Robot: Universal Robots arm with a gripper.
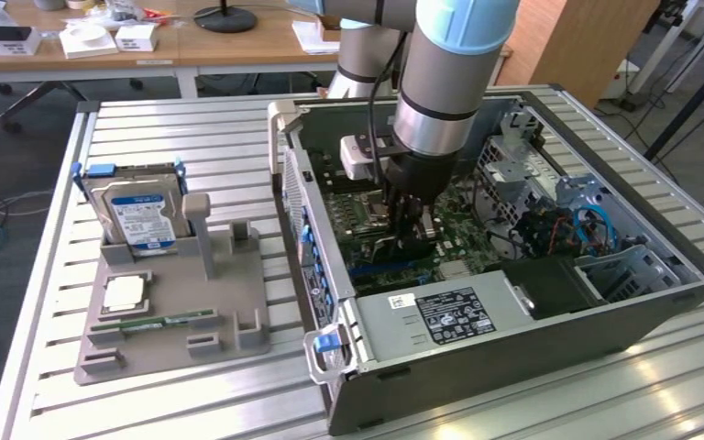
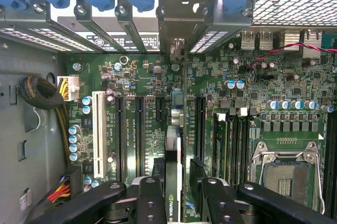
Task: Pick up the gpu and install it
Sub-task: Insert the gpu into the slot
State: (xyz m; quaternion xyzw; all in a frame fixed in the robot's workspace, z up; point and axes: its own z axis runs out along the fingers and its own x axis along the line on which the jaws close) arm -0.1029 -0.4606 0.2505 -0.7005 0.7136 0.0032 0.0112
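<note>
One black two-fingered gripper (image 2: 174, 203) stands inside the open grey computer case (image 1: 511, 357), its fingers (image 2: 150, 203) parted on either side of the gpu, a thin dark card (image 2: 172, 182) seen edge-on, standing upright on the green motherboard (image 2: 152, 81). Seating looks in hand; whether it is fully home cannot be told. Farther off, its metal bracket (image 2: 176, 29) meets the rear slot row.

The computer case (image 1: 487, 367) lies open on the table (image 1: 181, 403), with the parts holder (image 1: 175, 316) to the exterior view's left (hard drive (image 1: 140, 213) standing in it). Inside the case, the gpu (image 2: 172, 182) stands on edge on the motherboard (image 2: 253, 103), between the gripper (image 2: 176, 203) fingers.
</note>
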